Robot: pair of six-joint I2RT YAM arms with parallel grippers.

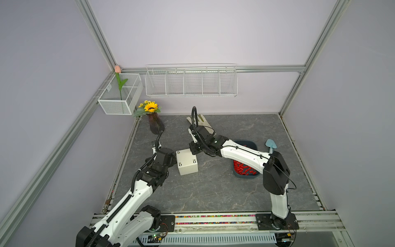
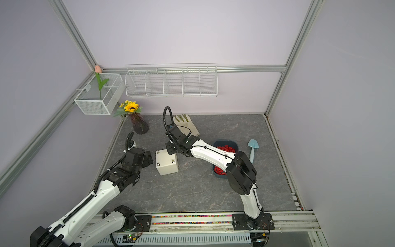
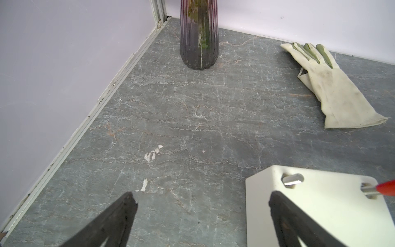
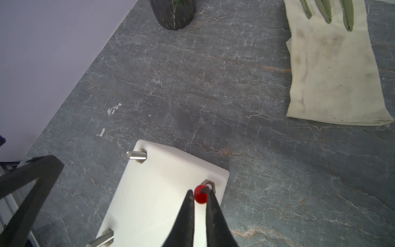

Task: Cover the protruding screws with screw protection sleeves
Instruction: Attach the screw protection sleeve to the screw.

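My right pincer (image 4: 199,192) is clamped on a red sleeve (image 4: 200,197), with the screw (image 3: 368,189) directly under its tips. My left pincer (image 3: 203,194) is spread wide, with the box (image 3: 320,209) at one fingertip.

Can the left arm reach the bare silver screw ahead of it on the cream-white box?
Probably yes: the open left gripper hovers beside that bare silver screw, nothing between; the right gripper works another corner.

- The box (image 1: 188,163) is cream-white.
- The protruding screws (image 4: 135,155) are silver.
- The screw protection sleeve (image 4: 200,196) is bright red.
- The tray (image 1: 249,142) is dark blue.
- The table (image 1: 213,188) shows grey marble veined pale and rust.
- The glove (image 3: 333,89) is off-white, dark-speckled, with green finger strips.
- The vase (image 3: 199,42) is ribbed purple-grey.
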